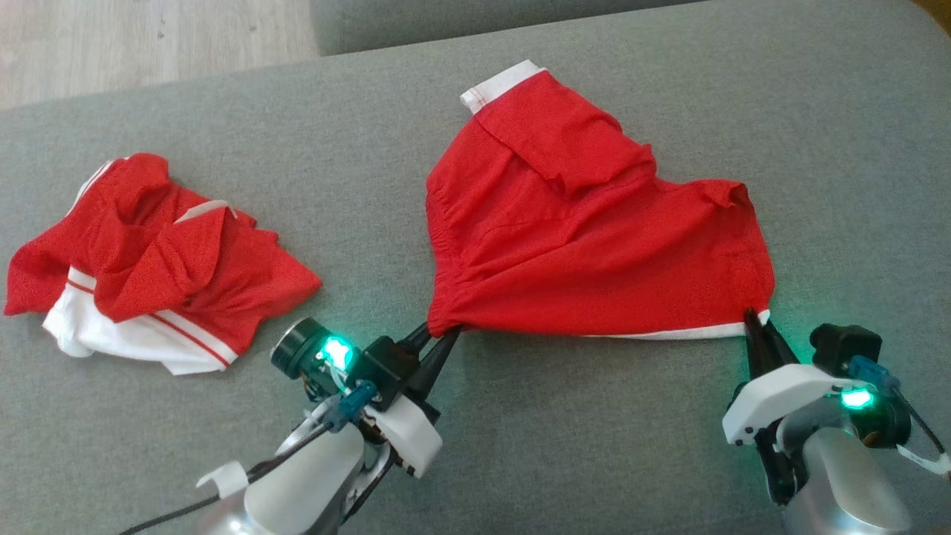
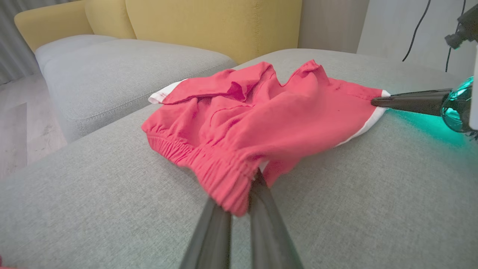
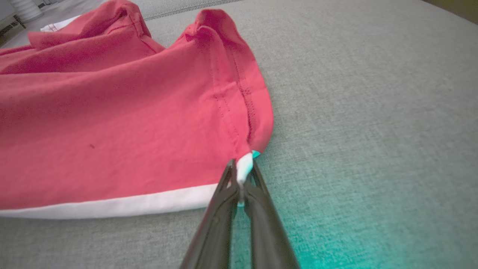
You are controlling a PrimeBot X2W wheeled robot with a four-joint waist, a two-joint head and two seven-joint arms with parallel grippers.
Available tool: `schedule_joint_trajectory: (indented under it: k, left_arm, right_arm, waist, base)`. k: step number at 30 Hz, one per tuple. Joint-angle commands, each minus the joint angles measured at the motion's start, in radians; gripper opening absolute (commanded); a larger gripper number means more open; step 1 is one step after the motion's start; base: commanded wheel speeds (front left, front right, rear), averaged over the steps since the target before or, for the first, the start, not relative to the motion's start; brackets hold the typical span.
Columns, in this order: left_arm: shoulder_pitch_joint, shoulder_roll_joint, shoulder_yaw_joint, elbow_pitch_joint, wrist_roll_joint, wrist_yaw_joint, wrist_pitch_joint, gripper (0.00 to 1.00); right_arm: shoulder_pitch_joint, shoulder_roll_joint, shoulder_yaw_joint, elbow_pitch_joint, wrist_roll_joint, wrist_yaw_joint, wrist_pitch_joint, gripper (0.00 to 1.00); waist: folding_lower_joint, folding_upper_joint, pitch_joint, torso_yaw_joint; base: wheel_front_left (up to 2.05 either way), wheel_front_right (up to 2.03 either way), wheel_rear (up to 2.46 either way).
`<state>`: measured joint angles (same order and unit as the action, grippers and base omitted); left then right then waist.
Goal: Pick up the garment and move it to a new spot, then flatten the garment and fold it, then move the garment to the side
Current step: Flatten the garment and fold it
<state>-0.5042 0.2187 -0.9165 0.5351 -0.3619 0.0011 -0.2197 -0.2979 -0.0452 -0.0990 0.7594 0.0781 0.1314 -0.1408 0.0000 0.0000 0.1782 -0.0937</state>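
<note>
Here, the left gripper (image 1: pixel 440 334) is pinched tight on the gathered waistband corner of the red garment (image 1: pixel 579 223), which lies mid-frame on the grey cushion (image 1: pixel 594 431). The right gripper (image 1: pixel 758 321), lower right, is clamped on its white-hemmed corner. Both forearms rise from the bottom edge, fingers angled up.

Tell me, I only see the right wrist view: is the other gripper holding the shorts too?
Observer: Yes. The left gripper is shut on the elastic waistband corner of the shorts.
Operator: Is anything else lying around?
Observer: A crumpled red and white garment lies to the robot's left, apart from the shorts.
</note>
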Motion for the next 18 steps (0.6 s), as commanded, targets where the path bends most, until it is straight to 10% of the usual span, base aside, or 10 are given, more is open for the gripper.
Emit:
schedule_joint_trajectory:
  k: [1, 18]
  left_arm:
    - [-0.030, 0.028, 0.025, -0.021, -0.015, 0.010, 0.001, 0.00]
    - [-0.320, 0.187, 0.001, -0.095, 0.003, -0.114, 0.208, 0.00]
  right_arm:
    - [-0.016, -0.005, 0.026, -0.017, 0.009, -0.001, -0.014, 0.00]
    - [-0.153, -0.005, 0.151, -0.366, 0.148, -0.001, 0.089, 0.00]
  waist:
    - [0.0000, 0.0000, -0.009, -0.001]
    - [0.0000, 0.0000, -0.175, -0.012]
  base:
    - [0.00, 0.00, 0.00]
    - [0.00, 0.00, 0.00]
